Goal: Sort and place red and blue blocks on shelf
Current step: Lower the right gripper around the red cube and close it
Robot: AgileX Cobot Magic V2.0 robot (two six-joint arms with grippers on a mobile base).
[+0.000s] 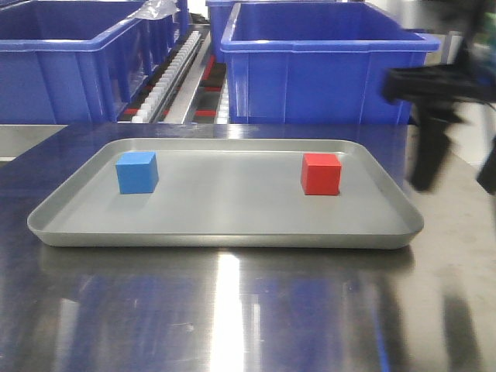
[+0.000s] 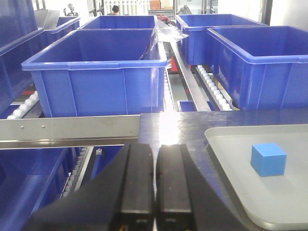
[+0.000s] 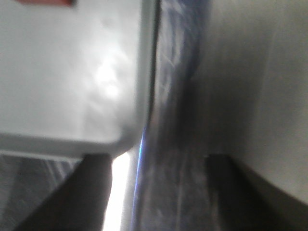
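The blue block [image 1: 137, 172] rests on the left part of a shallow grey tray [image 1: 225, 232], and the red block [image 1: 321, 173] on the right part. My right gripper [image 1: 457, 167] hangs blurred just off the tray's right edge, open and empty. Its wrist view shows both fingers spread [image 3: 158, 159] over the steel tabletop beside the tray corner [image 3: 72, 96], with a sliver of the red block [image 3: 45, 2] at the top. My left gripper [image 2: 155, 149] is shut on nothing, left of the tray and the blue block [image 2: 268, 159]. The shelf's steel front rail [image 2: 67, 130] lies ahead.
Large blue bins [image 1: 318, 70] [image 2: 96, 72] stand on the roller tracks [image 1: 174, 77] behind the steel tabletop [image 1: 232, 310]. More blue bins [image 2: 260, 62] fill the right side of the rack. The tray has a raised rim [image 2: 226, 159].
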